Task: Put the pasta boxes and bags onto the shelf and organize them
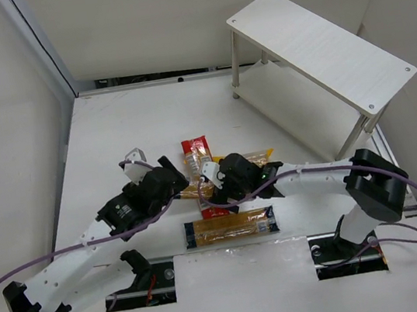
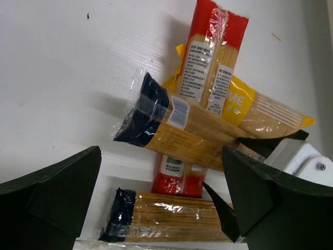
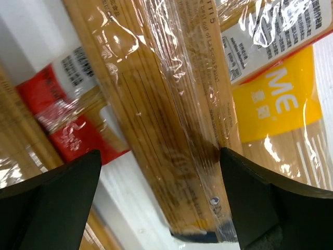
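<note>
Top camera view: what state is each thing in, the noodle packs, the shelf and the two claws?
shelf: upright, top board bare.
pile of packs: lying crossed over one another, none on the shelf.
lone navy-ended pack: lying flat at the pile's near side.
left gripper: open, holding nothing, facing the pile.
right gripper: open, astride a pack in the pile, not closed on it.

You have bright, even overhead light on the white table (image 1: 126, 129); shadows beneath the shelf (image 1: 318, 45) are soft and pale. Your left wrist view renders the spaghetti packs (image 2: 182, 125) sharply, with mild glare on the wrap. Your right wrist view sits very close: strong glints streak the wrap, and the right gripper's fingers (image 3: 47, 208) show soft, unfocused edges
</note>
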Robot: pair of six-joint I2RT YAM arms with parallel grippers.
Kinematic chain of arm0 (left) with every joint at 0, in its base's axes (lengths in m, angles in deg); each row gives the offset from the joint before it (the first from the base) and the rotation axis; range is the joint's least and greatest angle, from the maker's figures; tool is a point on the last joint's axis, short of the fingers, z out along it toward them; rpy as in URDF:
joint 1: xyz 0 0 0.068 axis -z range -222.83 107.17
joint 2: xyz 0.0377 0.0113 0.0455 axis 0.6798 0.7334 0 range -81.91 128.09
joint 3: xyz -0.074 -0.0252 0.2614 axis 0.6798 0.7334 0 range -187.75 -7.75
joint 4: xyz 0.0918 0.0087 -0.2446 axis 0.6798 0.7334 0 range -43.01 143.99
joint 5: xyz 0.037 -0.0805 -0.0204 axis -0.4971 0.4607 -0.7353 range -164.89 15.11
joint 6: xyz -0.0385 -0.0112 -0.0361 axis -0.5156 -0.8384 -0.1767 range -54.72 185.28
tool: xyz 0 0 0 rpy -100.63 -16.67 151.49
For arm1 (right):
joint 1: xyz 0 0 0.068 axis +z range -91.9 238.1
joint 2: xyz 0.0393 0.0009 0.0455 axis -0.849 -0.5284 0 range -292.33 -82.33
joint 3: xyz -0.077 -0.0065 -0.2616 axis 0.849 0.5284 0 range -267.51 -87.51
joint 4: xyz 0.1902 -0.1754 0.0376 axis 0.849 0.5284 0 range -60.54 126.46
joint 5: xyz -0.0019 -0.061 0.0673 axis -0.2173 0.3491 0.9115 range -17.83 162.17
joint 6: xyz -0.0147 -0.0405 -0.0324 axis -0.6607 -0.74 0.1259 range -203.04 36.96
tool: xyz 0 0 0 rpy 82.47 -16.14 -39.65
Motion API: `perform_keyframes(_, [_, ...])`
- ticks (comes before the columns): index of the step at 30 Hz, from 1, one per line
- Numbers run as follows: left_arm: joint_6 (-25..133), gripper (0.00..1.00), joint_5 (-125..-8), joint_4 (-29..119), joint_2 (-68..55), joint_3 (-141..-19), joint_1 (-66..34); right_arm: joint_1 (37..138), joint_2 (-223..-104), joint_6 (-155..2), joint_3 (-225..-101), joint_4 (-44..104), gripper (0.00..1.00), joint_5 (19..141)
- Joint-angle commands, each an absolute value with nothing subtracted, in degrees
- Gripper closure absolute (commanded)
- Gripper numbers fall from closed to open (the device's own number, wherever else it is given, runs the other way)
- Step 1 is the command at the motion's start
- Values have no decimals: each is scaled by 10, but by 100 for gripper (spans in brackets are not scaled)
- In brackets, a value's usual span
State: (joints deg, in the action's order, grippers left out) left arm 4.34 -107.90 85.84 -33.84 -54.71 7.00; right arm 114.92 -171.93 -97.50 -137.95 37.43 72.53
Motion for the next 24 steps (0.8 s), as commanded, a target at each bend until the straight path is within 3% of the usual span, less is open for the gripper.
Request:
perform_keyframes(1, [39,0,-1068,850,-359,-534,72,1149,-1755,-991,-1414,322,0,702])
perform_keyframes(3, [34,0,-1062,850,-359,-527,72,1155,-1773,-991,-1421,322,2,695])
perform_keyframes(5, [34,0,-1067,850,-365,-521,72,1155,-1793,-991,-1427,322,13,687])
perform_keyframes(6, [34,0,-1067,856,-370,-521,72,1155,-1793,-986,-1427,322,21,668])
perform_keyframes(7, [34,0,-1067,856,-370,-521,72,1161,-1793,-979,-1427,314,41,658])
perform_keyframes(10, [34,0,-1072,856,-376,-521,72,1161,-1763,-946,-1403,289,67,614])
perform_keyframes(12, [34,0,-1072,856,-383,-521,72,1161,-1728,-918,-1392,284,78,581])
perform_keyframes(14, [34,0,-1072,851,-388,-521,72,1161,-1705,-902,-1386,284,100,534])
perform_keyframes(19, [34,0,-1078,850,-388,-521,72,1161,-1624,-844,-1369,284,100,474])
perform_keyframes(24, [39,0,-1078,845,-388,-521,72,1161,-1546,-723,-1363,362,100,247])
